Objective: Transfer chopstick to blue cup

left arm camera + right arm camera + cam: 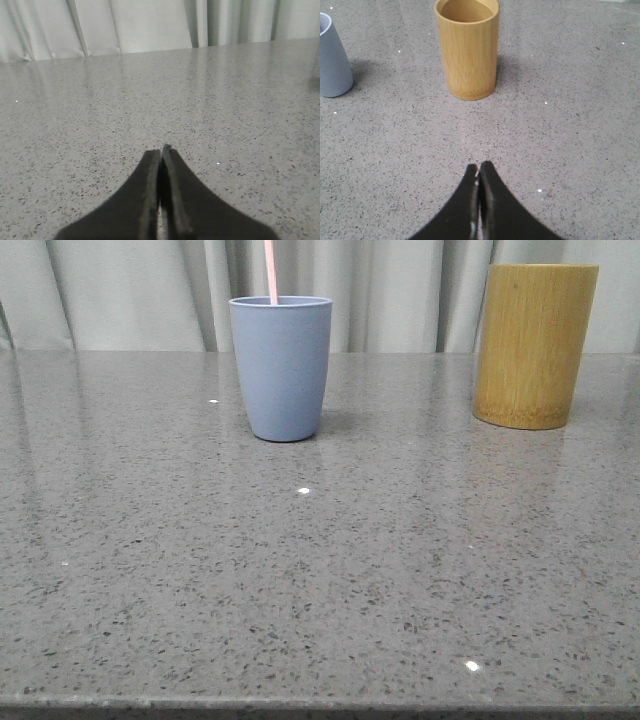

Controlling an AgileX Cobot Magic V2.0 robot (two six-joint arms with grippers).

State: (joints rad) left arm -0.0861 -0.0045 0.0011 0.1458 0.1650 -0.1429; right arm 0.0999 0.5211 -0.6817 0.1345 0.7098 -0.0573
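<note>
You see the smooth grey-blue tumbler [281, 368] upright on the speckled grey stone bench [320, 580], with a thin pale pink chopstick [270, 271] standing inside it. Well to its right, the taller yellow-brown bamboo cylinder [535, 345] shows nothing inside. Your left tool [161, 152] and right tool [479, 169] are both pressed closed, holding nothing.

Grey-blue cup [281, 368], pale pink chopstick [270, 271], yellow-brown bamboo holder [534, 345] with fine vertical grain, grey surface [320, 580] speckled dark, pale grey curtain [120, 290], both tools black
</note>
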